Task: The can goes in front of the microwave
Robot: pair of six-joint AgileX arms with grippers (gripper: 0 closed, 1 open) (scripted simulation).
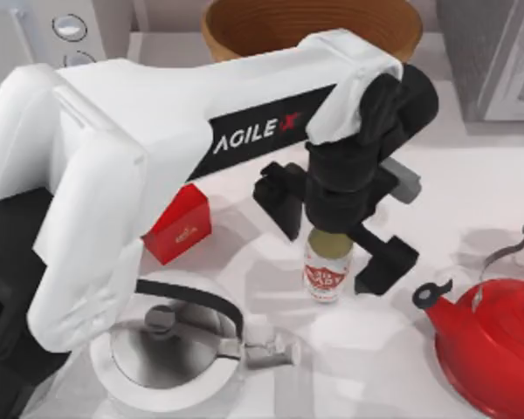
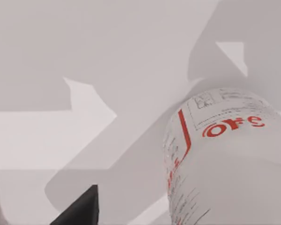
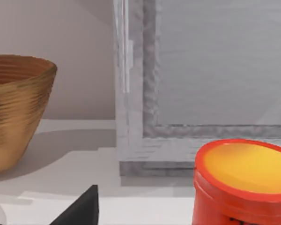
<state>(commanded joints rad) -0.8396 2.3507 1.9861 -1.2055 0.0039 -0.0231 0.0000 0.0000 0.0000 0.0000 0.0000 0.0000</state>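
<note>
The can (image 1: 326,274), white with a red label and a dull gold top, stands upright mid-table, right of centre. My left gripper (image 1: 332,237) hangs directly over it, open, one black finger on each side of the can and neither touching it. In the left wrist view the can (image 2: 225,154) looms close, beside one dark fingertip (image 2: 82,210). The microwave (image 1: 35,35), white with two round knobs, stands at the far left corner, well away from the can. My right arm is parked; its wrist view shows one dark fingertip (image 3: 82,208) far to the side, so that gripper is open.
A red box (image 1: 180,225) and a silver kettle (image 1: 170,345) lie left of the can, under my left arm. A red kettle (image 1: 498,349) sits front right. A wooden bowl (image 1: 310,26) and a grey appliance (image 1: 498,61) line the back. A red tub (image 3: 243,183) stands near the right gripper.
</note>
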